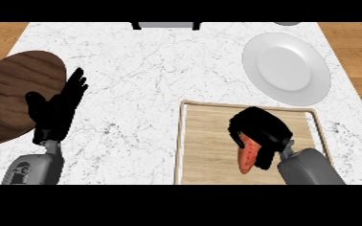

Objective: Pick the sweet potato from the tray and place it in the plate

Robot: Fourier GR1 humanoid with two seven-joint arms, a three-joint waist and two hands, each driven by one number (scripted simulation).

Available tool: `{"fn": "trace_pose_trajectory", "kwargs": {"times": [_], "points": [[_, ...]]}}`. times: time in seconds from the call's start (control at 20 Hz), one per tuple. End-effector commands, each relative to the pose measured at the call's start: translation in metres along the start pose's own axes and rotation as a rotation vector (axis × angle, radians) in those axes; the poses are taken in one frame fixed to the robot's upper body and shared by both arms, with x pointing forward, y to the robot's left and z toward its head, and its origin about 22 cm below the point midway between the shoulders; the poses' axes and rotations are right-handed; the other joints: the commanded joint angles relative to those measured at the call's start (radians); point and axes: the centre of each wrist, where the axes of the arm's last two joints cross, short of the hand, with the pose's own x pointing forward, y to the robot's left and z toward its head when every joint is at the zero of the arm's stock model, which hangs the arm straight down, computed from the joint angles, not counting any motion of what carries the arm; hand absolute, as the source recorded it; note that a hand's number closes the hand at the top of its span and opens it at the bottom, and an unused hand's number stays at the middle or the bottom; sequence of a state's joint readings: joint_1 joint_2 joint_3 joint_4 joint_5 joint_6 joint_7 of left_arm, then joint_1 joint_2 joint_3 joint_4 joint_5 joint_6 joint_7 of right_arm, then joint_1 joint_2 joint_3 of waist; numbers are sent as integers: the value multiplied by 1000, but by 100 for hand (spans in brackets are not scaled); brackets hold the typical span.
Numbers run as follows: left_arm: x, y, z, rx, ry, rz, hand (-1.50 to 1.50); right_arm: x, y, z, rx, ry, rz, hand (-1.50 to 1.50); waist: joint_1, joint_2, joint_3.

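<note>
Over the tray [205, 124] — right robot hand [260, 129] apparently around sweet potato [247, 159].

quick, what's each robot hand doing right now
Left robot hand: open, holding nothing, resting by the view's left edge.
Right robot hand: closed round the orange sweet potato, over the light wooden tray.

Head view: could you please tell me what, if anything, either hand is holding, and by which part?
The right hand is curled round the sweet potato's upper end, over the tray. The left hand holds nothing.
</note>
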State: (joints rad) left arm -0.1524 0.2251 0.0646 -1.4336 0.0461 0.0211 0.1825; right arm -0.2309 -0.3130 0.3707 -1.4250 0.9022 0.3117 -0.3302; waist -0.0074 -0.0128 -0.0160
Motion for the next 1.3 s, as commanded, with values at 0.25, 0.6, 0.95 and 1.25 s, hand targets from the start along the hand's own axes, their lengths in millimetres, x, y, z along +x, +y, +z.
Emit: {"fn": "trace_pose_trajectory", "kwargs": {"times": [0.25, 0.6, 0.95, 1.25], "points": [[-18, 4, 15, 27, 9, 3, 0, 37, -37, 29, -594, -34, 27, 150, -16, 3, 16], [5, 13, -9, 4, -17, -14, 0, 17, -78, 59, -781, 132, -53, 150, -1, 12, 16], [6, -1, -18, -3, -9, -3, 0, -52, -116, 54, -836, 247, -193, 150, 9, 16, 16], [2, -6, -4, -22, -7, 8, 0, -111, -128, 49, -835, 337, -180, 150, 21, 16, 17]]}}
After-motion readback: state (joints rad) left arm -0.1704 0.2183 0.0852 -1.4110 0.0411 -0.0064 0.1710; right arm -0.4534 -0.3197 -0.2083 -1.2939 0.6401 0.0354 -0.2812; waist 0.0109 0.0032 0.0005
